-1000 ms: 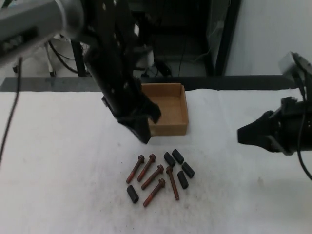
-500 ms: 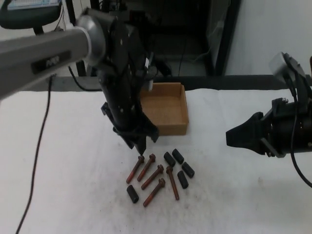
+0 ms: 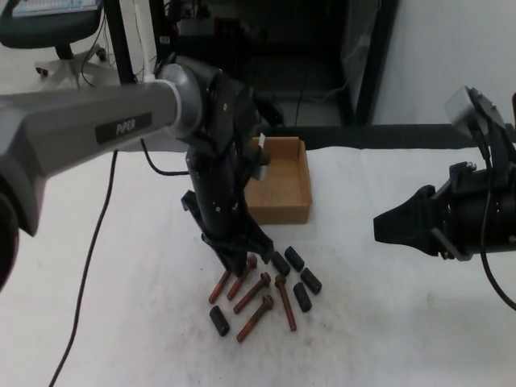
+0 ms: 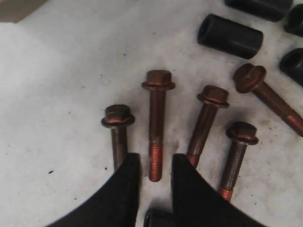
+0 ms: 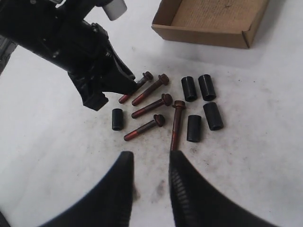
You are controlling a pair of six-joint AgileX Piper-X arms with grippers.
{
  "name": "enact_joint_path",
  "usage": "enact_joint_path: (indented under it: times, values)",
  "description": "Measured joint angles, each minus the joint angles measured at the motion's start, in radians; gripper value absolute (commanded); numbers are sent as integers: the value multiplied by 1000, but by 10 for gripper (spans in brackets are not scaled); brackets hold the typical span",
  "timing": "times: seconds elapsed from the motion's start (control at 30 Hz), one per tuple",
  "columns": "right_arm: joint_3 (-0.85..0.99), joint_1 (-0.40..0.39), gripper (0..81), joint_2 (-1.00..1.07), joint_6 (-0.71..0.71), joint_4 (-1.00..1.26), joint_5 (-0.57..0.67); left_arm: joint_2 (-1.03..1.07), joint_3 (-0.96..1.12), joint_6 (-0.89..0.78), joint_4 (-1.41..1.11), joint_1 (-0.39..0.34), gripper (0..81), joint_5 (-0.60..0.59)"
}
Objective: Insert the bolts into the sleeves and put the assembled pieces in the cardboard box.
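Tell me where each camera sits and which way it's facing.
High view: behind the arms, facing forward and down at the cardboard box, bolts and sleeves; left arm and right arm show.
Left wrist view: on the left wrist, facing down at bolts; its open jaws flank one.
Right wrist view: on the right wrist, facing the same pile; its jaws show.
All share the bolts.

Five rust-red metal hex-head bolts (image 3: 252,292), fanned out at lower centre of the high view. The same five count in the left wrist view. Five short black cylindrical sleeves (image 3: 302,297): four bunched just right of the bolts, and one lone sleeve (image 3: 218,320) at the lower left of the group. One open brown cardboard box (image 3: 278,211), centre frame, above the bolts.
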State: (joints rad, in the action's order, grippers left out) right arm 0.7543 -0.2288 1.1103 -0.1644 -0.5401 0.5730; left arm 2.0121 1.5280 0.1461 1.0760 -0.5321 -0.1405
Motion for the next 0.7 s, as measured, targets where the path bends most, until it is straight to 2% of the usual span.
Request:
enact_joint_path:
  times: [0.17,0.33,0.7]
  values:
    - [0,0,256,0,0,0,0,0,0,38,0,-33,222,98]
    - [0,0,256,0,0,0,0,0,0,49,-8,-33,222,188]
    - [0,0,256,-32,0,0,2,0,-41,49,-57,-33,222,160]
